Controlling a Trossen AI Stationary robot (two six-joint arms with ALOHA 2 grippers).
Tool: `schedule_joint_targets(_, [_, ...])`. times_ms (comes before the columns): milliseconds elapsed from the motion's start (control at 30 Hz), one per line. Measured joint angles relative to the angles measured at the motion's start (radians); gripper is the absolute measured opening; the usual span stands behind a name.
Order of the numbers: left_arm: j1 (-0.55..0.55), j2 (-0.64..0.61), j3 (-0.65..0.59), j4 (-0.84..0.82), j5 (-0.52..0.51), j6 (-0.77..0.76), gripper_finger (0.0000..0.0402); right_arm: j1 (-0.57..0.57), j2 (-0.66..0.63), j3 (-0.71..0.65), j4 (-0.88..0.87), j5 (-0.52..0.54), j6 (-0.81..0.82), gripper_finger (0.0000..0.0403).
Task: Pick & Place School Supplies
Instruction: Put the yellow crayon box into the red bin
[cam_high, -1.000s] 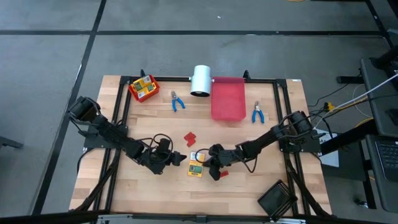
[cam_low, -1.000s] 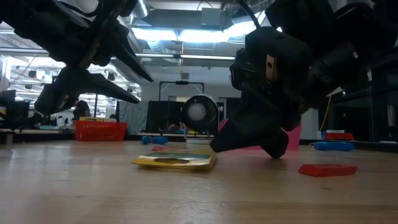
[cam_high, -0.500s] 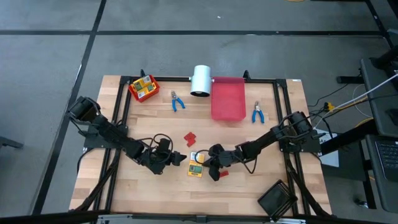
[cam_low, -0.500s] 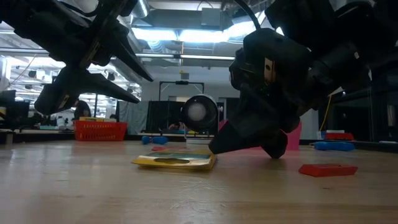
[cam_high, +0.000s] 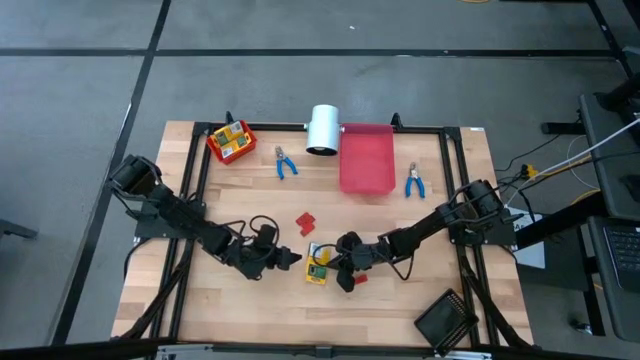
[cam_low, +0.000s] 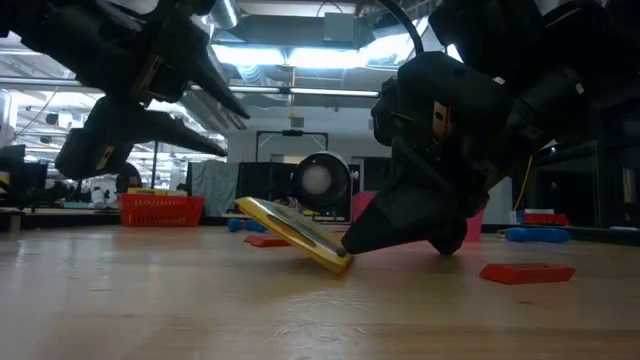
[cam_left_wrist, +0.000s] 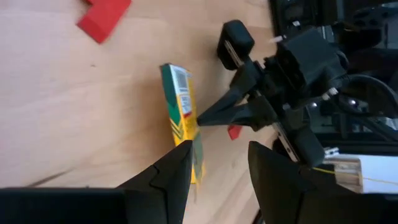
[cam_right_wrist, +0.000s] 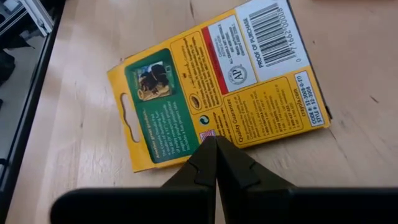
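Low view is showing the yellow box (cam_low: 295, 233) tilting up, its near edge propped by the right gripper (cam_low: 352, 240), fingers pressed together; the left gripper (cam_high: 291, 259), fingers apart, is waiting just beside its raised end.

The yellow box (cam_right_wrist: 224, 87) reads "PROOF OF PURCHASE" beside its barcode. Its back also shows "Quality Guarantee" and an "AP" seal. Smaller print is illegible.
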Motion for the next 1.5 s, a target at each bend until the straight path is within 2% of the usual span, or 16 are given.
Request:
schedule_joint_targets(133, [0.024, 0.003, 0.017, -0.012, 0.065, 0.018, 0.0153, 0.0, 0.0, 0.0, -0.001, 0.0, 0.0, 0.0006])
schedule_joint_targets(300, [0.077, 0.022, 0.08, -0.178, 0.18, 0.035, 0.0153, 0.0, 0.0, 0.0, -0.002, 0.008, 0.0, 0.0006])
schedule_joint_targets(400, [0.107, 0.036, 0.087, -0.209, 0.217, 0.043, 0.0156, 0.0, 0.0, 0.0, -0.003, 0.011, 0.004, 0.0006])
schedule_joint_targets(567, [0.15, 0.075, 0.086, -0.161, 0.286, 0.085, 0.0175, 0.0, 0.0, 0.0, -0.004, 0.016, 0.008, 0.0006])
schedule_joint_targets(700, [0.175, 0.106, 0.087, -0.081, 0.291, 0.112, 0.0188, 0.0, 0.0, 0.0, -0.004, 0.019, 0.011, 0.0006])
schedule_joint_targets(867, [0.217, 0.166, 0.094, -0.016, 0.335, 0.145, 0.0188, 0.0, 0.0, 0.0, -0.005, 0.023, 0.011, 0.0006])
schedule_joint_targets(1067, [0.252, 0.25, 0.167, -0.009, 0.398, 0.204, 0.0183, 0.0, 0.0, 0.0, -0.006, 0.027, 0.016, 0.0006])
schedule_joint_targets(1133, [0.261, 0.268, 0.19, -0.008, 0.415, 0.225, 0.0172, 0.0, 0.0, 0.0, -0.006, 0.028, 0.017, 0.0006])
schedule_joint_targets(1200, [0.267, 0.281, 0.2, -0.013, 0.437, 0.241, 0.0144, 0.0, 0.0, 0.0, -0.006, 0.029, 0.018, 0.0006])
schedule_joint_targets(1367, [0.272, 0.283, 0.201, -0.02, 0.447, 0.239, 0.0027, 0.001, 0.0, 0.0, -0.006, 0.03, 0.021, 0.0006])
schedule_joint_targets(1500, [0.271, 0.261, 0.2, -0.052, 0.423, 0.258, 0.0025, 0.003, 0.0, -0.002, 0.012, 0.034, 0.023, 0.0006])
